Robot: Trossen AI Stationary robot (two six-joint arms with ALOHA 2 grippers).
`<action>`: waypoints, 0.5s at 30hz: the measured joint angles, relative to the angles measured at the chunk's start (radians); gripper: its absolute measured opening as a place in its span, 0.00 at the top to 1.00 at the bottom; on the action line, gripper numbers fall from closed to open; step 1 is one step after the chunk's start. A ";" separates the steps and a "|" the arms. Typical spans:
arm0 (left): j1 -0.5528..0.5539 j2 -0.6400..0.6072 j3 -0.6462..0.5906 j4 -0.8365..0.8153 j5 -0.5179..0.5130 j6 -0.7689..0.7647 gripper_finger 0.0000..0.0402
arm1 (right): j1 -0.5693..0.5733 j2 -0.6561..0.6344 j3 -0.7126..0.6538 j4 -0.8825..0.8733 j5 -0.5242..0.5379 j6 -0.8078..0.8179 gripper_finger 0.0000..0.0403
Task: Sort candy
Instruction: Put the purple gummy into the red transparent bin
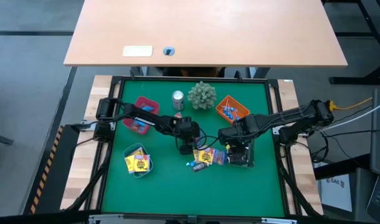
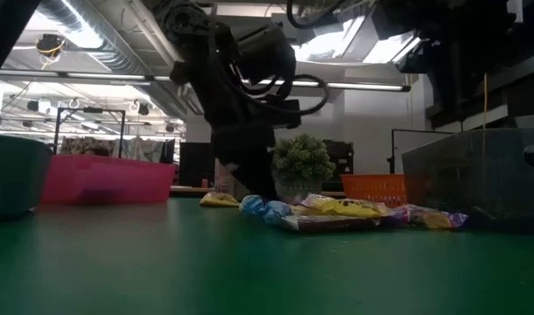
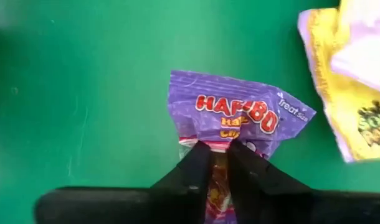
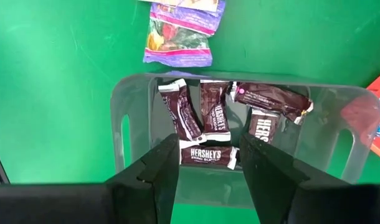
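A purple candy packet (image 3: pixel 240 115) with red print lies on the green mat, and my left gripper (image 3: pixel 218 149) (image 1: pixel 187 148) is shut on it near the table's middle. Just right of it is a loose pile of candy (image 1: pixel 205 157) (image 2: pixel 346 210): yellow packets, blue-wrapped pieces and a dark bar. My right gripper (image 4: pixel 209 155) (image 1: pixel 238 149) hangs open above a clear tray (image 4: pixel 124 118) that holds several dark brown mini bars (image 4: pixel 215 115), and touches nothing. My left gripper pinches the packet around its middle between its two fingers. The fingers slant down from the table's left side. The rest of the packet (image 3: pixel 240 99) lies crumpled on the mat on either side of the fingertips.
A pink tray (image 1: pixel 143 115) stands at the far left and an orange tray (image 1: pixel 232 109) with blue pieces at the far right. A grey-green tray (image 1: pixel 138 163) with yellow packets sits near left. A silver can (image 1: pixel 178 99) and a green plant ball (image 1: pixel 202 94) stand at the back.
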 joint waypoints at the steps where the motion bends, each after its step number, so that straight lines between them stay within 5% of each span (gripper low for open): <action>1: 0.000 -0.009 0.000 -0.004 0.002 0.000 0.93 | 0.000 0.000 0.000 0.004 0.000 0.000 0.59; 15: 0.000 -0.235 0.001 -0.250 0.003 -0.053 1.00 | 0.000 0.000 0.000 0.069 0.000 0.000 0.59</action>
